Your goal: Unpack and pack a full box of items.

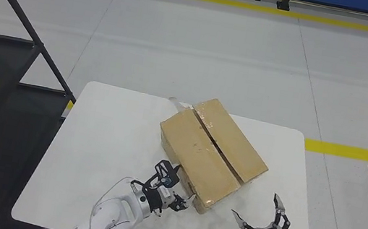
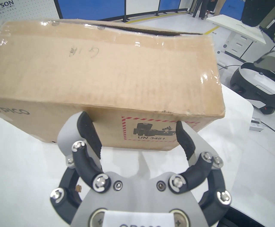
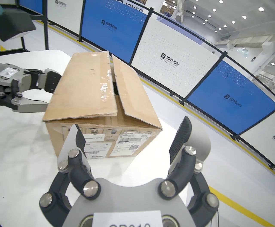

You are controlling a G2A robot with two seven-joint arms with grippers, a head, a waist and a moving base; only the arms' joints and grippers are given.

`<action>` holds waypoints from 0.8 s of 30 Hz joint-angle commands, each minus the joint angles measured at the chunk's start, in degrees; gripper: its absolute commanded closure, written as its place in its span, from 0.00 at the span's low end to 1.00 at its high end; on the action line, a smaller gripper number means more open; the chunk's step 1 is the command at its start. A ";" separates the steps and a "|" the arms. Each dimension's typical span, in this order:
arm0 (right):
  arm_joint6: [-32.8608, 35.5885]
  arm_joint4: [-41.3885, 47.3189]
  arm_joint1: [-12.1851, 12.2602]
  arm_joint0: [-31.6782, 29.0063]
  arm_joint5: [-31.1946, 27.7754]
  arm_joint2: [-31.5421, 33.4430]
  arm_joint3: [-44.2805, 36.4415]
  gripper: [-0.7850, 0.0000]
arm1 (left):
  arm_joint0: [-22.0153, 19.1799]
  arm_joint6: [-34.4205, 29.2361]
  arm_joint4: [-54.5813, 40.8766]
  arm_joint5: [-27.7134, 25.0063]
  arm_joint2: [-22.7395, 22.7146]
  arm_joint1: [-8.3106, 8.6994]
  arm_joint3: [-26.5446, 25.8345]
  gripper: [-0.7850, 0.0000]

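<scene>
- The left gripper (image 1: 178, 185) sits at about 7 o'clock of the box, jaws spread wide and holding nothing. In the left wrist view (image 2: 131, 120) its pads face the box's long wall, just beside it. I cannot tell whether they touch.
- The box (image 1: 210, 155) rests on the white table (image 1: 105, 145), a little toward 1 o'clock of the table's middle and turned at a slant.
- It is corrugated card with crumpled edges, so the walls are likely stiff but will dent under a pinch. If full, it is probably too heavy and too broad for one gripper to lift.
- The glossy tape (image 3: 105, 94) along the top looks slippery. The flaps (image 3: 129, 90) gape at the middle seam, and a flap's free edge there seems the best hold for opening.
- The right gripper (image 1: 255, 208) hangs at 5 o'clock of the box, apart from it, jaws wide and empty (image 3: 130, 123).
</scene>
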 commanded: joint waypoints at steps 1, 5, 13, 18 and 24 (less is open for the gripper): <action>0.34 -0.45 0.07 0.26 -1.48 -0.28 0.20 0.00 | 0.51 0.17 0.25 0.16 -0.94 0.21 -0.22 0.00; 1.29 -1.89 0.03 0.58 -2.13 -1.89 -0.05 0.00 | 3.05 1.32 0.50 0.56 -4.38 0.98 -2.13 0.00; 2.61 -6.69 -0.68 0.60 3.77 -8.28 -0.94 0.00 | 9.38 4.13 -1.80 3.06 -13.32 2.46 -6.56 0.00; 2.28 -9.26 -1.09 2.59 6.40 -11.31 0.90 0.00 | 11.02 5.45 -5.36 5.13 -17.17 2.74 -7.47 0.00; 3.93 -16.03 -1.73 4.80 12.58 -15.09 2.62 0.00 | 12.09 6.37 -9.80 9.88 -19.20 2.51 -8.08 0.00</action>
